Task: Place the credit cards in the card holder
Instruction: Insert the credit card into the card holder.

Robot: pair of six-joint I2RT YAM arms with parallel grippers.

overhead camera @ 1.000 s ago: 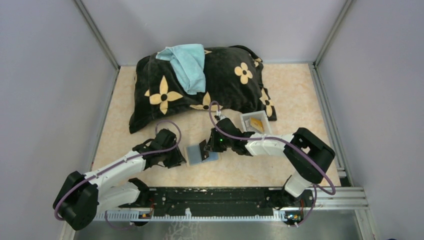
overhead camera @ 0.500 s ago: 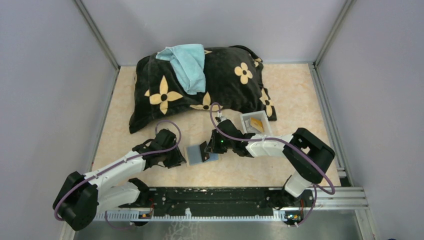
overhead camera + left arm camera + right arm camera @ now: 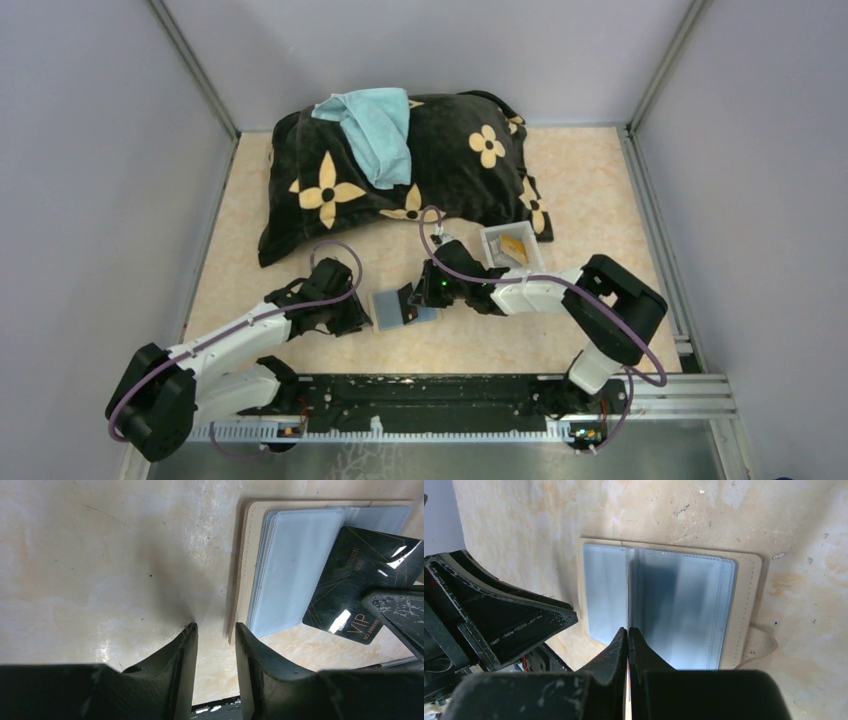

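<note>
Starting at my near edge, both arms reach forward off the black rail (image 3: 430,392) and meet low over the middle of the table (image 3: 590,190). The left gripper (image 3: 216,640) sits right down at the surface with its jaws partway open and only bare tabletop between them, so it has hold of nothing. Its tip is just beside the tan edge of the card holder (image 3: 748,605), and I can't tell whether it touches. The holder lies flat and spread open, clear plastic sleeves facing up, with its little snap tab (image 3: 760,645) sticking out on the side away from the left arm. Over it hangs the right gripper (image 3: 628,635), its jaws pinched together on a black card (image 3: 357,575). From the right wrist I see that card only edge-on, a thin line between the fingers. From the left wrist I see it tilted, gold lines and VIP lettering on its face, one end overlapping the sleeves. Whether that end is inside a pocket I can't make out. A bit farther back and to the right stands the white tray (image 3: 489,246) with a gold card (image 3: 514,246) lying in it, well apart from the holder. Behind that, the black pillow (image 3: 450,180) with yellow flowers lies across the back of the table, a teal cloth (image 3: 375,130) draped over its top.
</note>
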